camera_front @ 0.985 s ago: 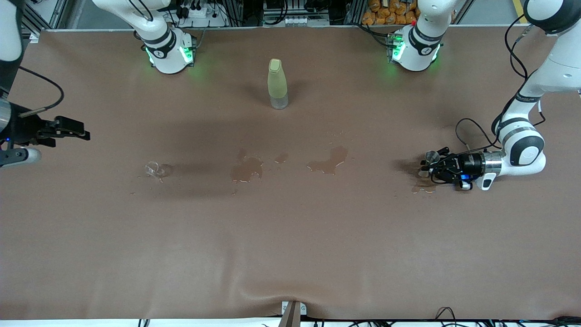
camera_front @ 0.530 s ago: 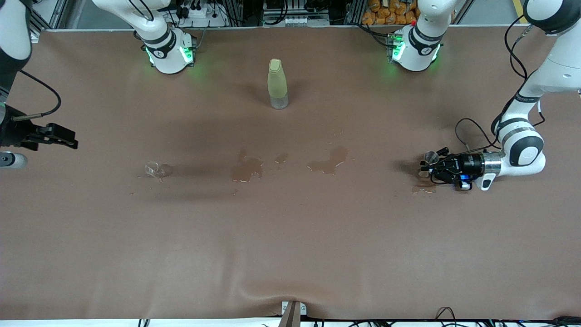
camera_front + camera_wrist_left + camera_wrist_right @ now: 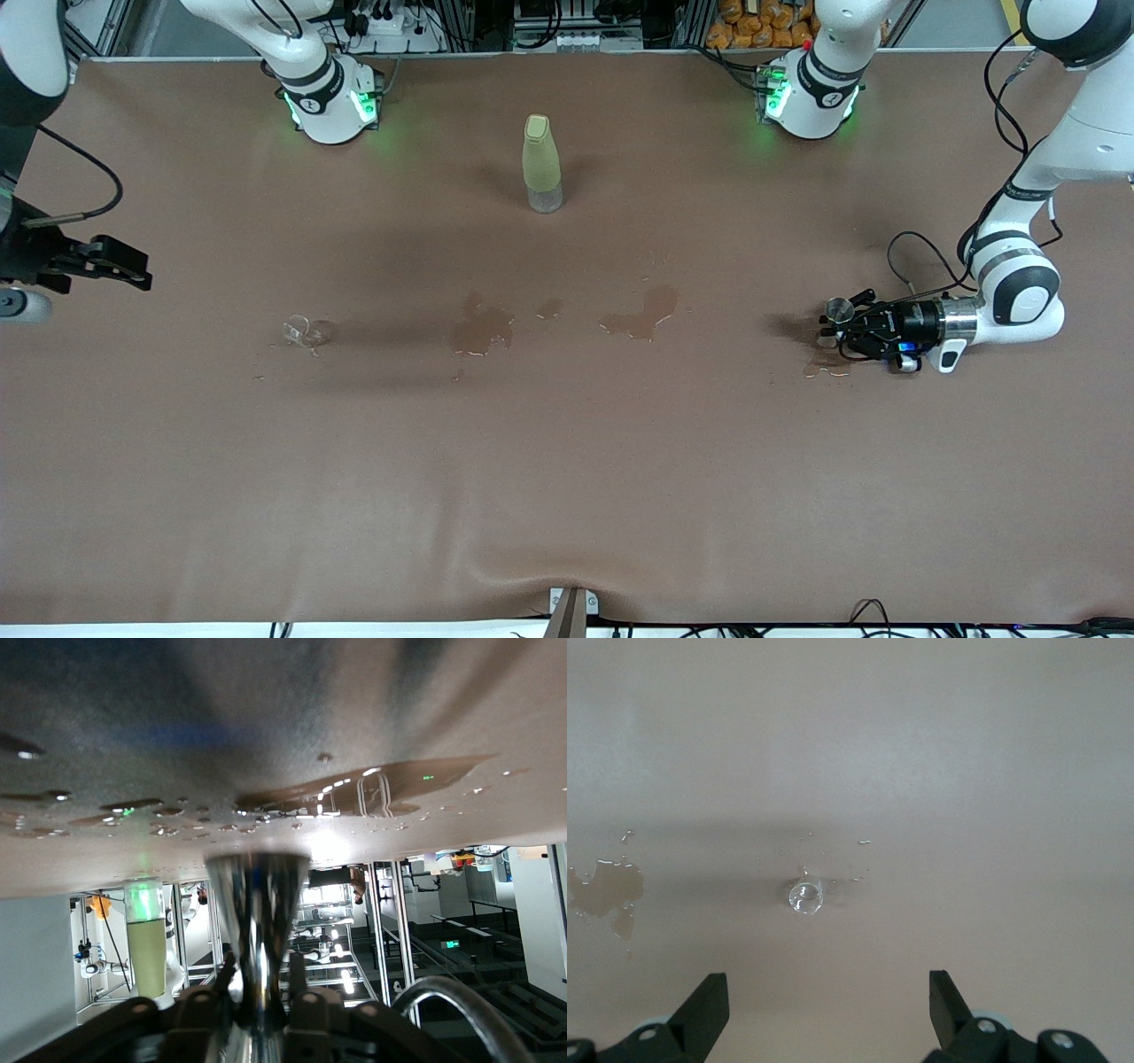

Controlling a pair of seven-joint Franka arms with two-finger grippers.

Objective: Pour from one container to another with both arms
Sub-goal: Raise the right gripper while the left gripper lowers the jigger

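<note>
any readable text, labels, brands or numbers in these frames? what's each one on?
None can be read.
Arm bases: small dark round badges beside the green lights, too small to read.
Yellow-green bottle: no label shows.
Metal cup between the left gripper fingers: bare, no marking.
Glass cup under the open right gripper: no marking.
Background in the left wrist view: a few lit signs, blurred.

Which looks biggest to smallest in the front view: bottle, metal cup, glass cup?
1. yellow-green bottle, clearly largest.
2-3. glass cup and metal cup: both tiny and look alike in size; the metal cup is partly hidden at the left tool, so I won't rank them.
</note>
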